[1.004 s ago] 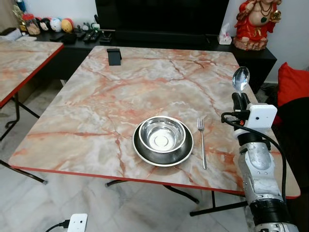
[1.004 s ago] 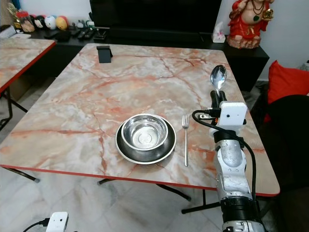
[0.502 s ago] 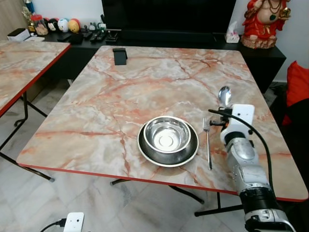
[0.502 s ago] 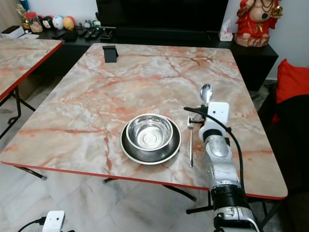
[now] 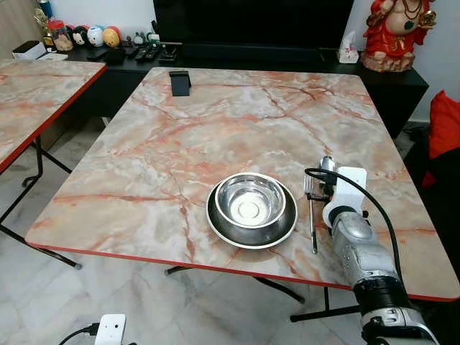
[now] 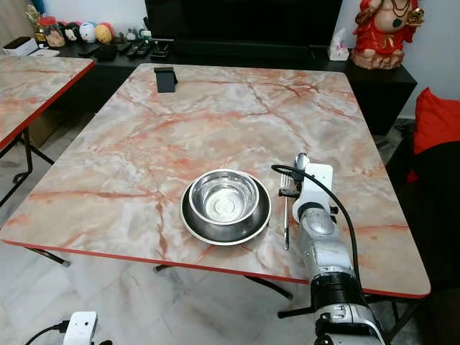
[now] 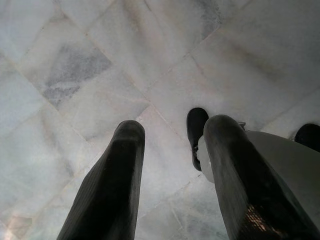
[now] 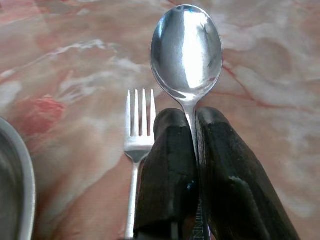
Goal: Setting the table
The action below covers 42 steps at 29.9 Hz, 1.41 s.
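Note:
A steel bowl (image 5: pixel 250 201) sits inside a shallow steel plate (image 5: pixel 215 221) near the front of the marble table (image 5: pixel 215 122). A fork (image 5: pixel 313 224) lies just right of the plate, tines pointing away from me. My right gripper (image 8: pixel 192 117) is shut on the handle of a spoon (image 8: pixel 186 50). It holds the spoon low over the table right beside the fork (image 8: pixel 139 125), with the spoon's bowl (image 5: pixel 327 164) pointing away from me. My left gripper (image 7: pixel 172 132) hangs open over the pale floor tiles.
A small black stand (image 5: pixel 180 83) is at the table's far left corner. A second marble table (image 5: pixel 36 93) stands to the left. Behind is a black cabinet with a red statue (image 5: pixel 392 32). A red cushion (image 5: pixel 447 122) lies right, the white camera mount of my left gripper above the floor.
My right gripper has brought the spoon down from held high to low over the table beside the fork. The camera has also shifted.

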{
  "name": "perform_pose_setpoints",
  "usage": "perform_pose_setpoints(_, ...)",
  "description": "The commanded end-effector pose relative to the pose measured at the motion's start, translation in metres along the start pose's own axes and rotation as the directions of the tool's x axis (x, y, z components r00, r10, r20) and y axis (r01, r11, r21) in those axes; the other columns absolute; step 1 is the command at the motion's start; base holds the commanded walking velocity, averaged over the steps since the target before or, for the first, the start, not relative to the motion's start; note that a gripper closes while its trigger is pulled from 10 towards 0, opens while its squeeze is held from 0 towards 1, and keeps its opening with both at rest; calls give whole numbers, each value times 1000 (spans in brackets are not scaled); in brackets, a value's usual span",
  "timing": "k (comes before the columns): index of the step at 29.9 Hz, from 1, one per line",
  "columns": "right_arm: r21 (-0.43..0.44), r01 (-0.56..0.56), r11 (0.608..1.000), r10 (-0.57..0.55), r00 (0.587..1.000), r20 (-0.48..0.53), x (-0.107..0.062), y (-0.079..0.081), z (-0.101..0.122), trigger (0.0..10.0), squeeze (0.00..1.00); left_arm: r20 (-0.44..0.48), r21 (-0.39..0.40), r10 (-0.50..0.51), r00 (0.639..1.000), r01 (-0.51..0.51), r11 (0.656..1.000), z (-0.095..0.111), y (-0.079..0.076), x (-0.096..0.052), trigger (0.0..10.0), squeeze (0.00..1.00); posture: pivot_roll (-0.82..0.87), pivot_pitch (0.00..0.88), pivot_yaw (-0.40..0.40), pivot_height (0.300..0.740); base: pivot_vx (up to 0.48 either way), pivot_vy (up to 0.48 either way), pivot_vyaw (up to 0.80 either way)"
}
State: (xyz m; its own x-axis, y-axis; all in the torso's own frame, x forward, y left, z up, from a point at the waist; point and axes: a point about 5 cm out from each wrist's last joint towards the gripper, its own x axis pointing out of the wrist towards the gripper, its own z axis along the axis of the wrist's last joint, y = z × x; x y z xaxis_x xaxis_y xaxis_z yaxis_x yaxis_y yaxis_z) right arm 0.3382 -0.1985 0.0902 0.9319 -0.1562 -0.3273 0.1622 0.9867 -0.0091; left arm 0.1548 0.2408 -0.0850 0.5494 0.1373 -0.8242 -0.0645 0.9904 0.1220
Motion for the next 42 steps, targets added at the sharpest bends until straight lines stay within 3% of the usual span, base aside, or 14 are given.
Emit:
perform_pose_setpoints(1, 4, 27, 1000, -27, 999, -30, -1, -8, -6, 10000, 0, -11, 12, -6, 1000, 6, 1000, -1, 0, 0, 10000, 0, -82, 0, 20, 740, 0, 0, 0)
perform_pose_setpoints(13, -5, 80, 997, -80, 994, -77, -9, -26, -13, 10000, 0, -10, 8, -5, 1000, 5, 1000, -1, 2, 0, 10000, 0, -71, 0, 22, 740, 0, 0, 0)
perform_pose_setpoints(20, 12, 51, 999, -51, 998, -29, -22, -19, 6, 10000, 0, -16, 14, -4, 1000, 5, 1000, -1, 2, 0, 10000, 0, -93, 0, 31, 740, 0, 0, 0)
perform_pose_setpoints(42, 19, -2, 1000, 5, 990, -143, -21, -6, -21, 10000, 0, -10, 1, -6, 1000, 6, 1000, 1, 1, 0, 10000, 0, -78, 0, 21, 740, 0, 0, 0)
